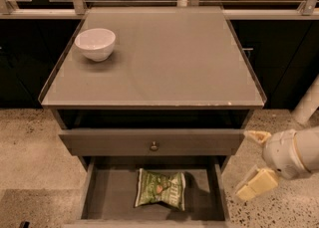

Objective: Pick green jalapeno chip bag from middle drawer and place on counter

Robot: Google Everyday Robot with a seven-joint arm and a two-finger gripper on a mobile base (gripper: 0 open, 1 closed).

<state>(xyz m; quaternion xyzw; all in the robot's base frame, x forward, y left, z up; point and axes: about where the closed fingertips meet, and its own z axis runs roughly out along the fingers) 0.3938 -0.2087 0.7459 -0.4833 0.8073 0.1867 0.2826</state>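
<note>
The green jalapeno chip bag (160, 188) lies flat on the floor of the open middle drawer (109, 198), near its centre. The counter (169, 57) is the wide glossy grey-beige top above it. My gripper (254, 161) is to the right of the cabinet, outside the drawer, at about the height of the drawer front. Its pale fingers (257, 184) stand apart and hold nothing. It is well to the right of the bag and does not touch it.
A white bowl (95, 43) stands at the counter's back left corner. A closed grey drawer front with a small knob (154, 146) sits above the open drawer. Dark cabinets flank the unit, and a white post (309, 103) stands at the right. The floor is speckled.
</note>
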